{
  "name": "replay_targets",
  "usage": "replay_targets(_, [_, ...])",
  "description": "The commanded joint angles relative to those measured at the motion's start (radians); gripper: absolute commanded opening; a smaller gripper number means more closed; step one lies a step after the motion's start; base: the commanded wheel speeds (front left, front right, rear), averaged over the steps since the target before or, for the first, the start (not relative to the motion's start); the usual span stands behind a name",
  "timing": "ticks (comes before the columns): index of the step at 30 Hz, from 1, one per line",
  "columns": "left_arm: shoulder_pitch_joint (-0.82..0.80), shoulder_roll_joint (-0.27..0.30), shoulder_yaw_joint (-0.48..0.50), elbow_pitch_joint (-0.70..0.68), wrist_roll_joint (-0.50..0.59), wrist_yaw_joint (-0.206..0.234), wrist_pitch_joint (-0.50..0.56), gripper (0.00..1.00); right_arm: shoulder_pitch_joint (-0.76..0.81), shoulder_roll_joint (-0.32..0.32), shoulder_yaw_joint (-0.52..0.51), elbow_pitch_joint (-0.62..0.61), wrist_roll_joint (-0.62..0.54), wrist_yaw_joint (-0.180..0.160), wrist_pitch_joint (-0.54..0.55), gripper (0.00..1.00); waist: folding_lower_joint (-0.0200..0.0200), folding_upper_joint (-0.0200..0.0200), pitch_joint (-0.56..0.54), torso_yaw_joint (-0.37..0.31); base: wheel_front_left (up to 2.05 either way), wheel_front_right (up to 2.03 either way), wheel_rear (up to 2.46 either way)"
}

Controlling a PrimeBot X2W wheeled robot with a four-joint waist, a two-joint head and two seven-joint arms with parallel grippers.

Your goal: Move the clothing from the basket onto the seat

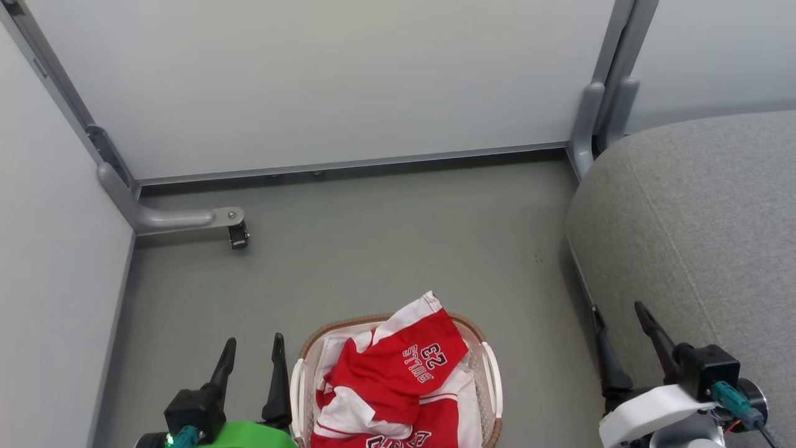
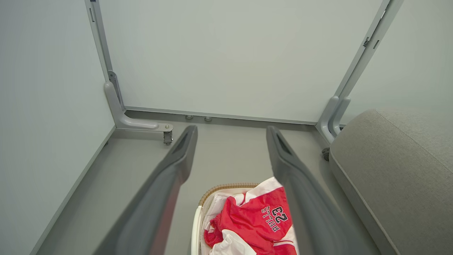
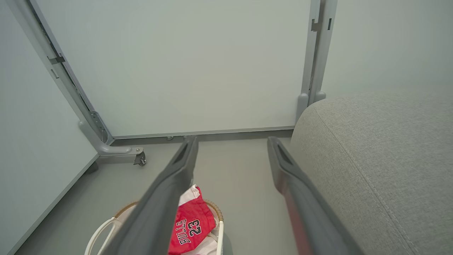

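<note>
My left gripper [image 1: 254, 341] and right gripper [image 1: 619, 310] both stand wide open and empty in the head view. The basket [image 1: 463, 323] sits between them, just beside my left fingers, and the seat [image 1: 696, 236] lies beneath my right one. Along my left fingers, the clothing [image 2: 258, 219], crumpled smooth red-and-white fabric, heaps above the woven brown rim. Along my right fingers, the grey, stitched, round-edged cushion lies to their right. I judge the first pick not yet begun: next I must descend and pinch a top fold.
</note>
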Motion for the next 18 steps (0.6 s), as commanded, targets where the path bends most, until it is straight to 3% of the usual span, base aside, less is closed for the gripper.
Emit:
replay_targets(1, [0.007, 0.007, -0.001, 0.003, 0.021, 0.006, -0.008, 1.00, 0.012, -0.006, 0.001, 0.000, -0.022, 0.000, -0.009, 1.00, 0.0000, 0.0000, 0.001, 0.000, 0.00, 0.00, 0.00])
replay_targets(18, [0.001, 0.007, -0.018, 0.022, 0.067, 0.008, -0.026, 1.00, 0.010, -0.007, 0.004, 0.013, -0.092, 0.000, -0.028, 1.00, 0.0000, 0.0000, 0.006, 0.006, 0.00, 0.00, 0.00])
